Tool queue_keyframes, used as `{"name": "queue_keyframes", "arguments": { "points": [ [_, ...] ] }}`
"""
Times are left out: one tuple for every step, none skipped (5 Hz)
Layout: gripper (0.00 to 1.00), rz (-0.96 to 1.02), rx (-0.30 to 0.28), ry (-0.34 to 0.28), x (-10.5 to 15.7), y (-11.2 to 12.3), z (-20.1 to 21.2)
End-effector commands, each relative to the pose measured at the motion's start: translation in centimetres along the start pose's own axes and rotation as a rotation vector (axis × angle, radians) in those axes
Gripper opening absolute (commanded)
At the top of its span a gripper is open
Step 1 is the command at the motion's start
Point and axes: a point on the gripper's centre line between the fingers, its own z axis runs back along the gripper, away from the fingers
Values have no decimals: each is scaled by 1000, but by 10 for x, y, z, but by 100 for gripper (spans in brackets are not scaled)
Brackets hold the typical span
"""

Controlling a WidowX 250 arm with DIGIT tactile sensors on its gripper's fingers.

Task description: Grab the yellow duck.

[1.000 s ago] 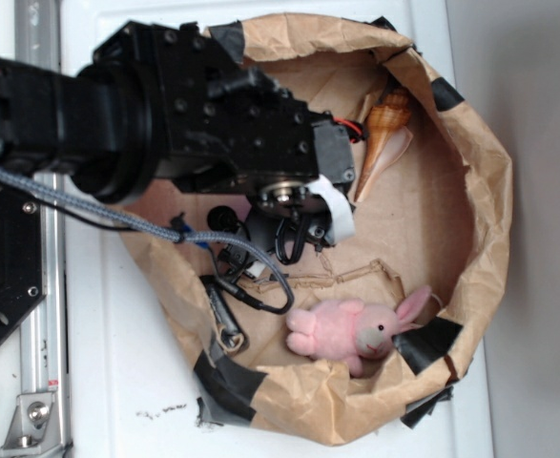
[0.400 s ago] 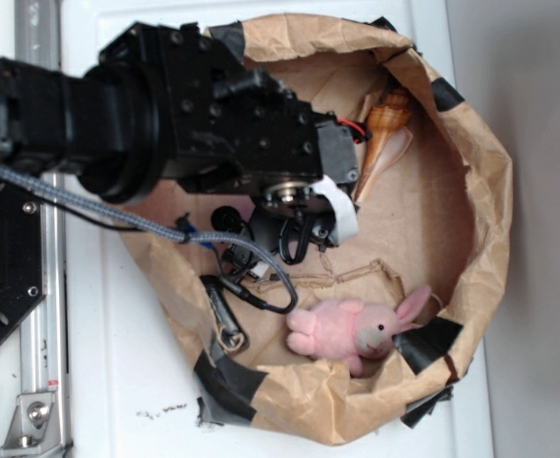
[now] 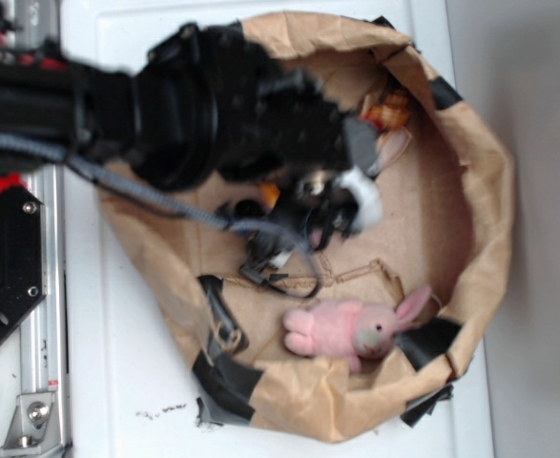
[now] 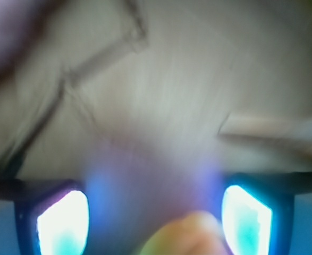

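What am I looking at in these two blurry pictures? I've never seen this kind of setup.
The exterior view looks down from above. The big black blurred shape is a robot arm, caught mid-motion, reaching into a crumpled brown paper bowl patched with black tape. A pink plush bunny lies inside, and an orange-tan spiral seashell peeks out by the far rim. The other picture comes from a camera on the wrist, looking past the gripper: the two glowing shapes are its fingers. The yellowish blob low between them may be the small yellow rubber duck, but blur hides whether it is gripped.
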Motion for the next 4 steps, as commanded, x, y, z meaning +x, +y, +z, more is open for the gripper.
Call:
{"name": "queue_keyframes", "arguments": {
  "points": [
    [100,98,84,13,-20,20,17],
    [0,100,64,-3,-21,17,24],
    [0,114,82,-16,-26,18,29],
    [0,110,96,-13,-29,16,30]
  ]
}}
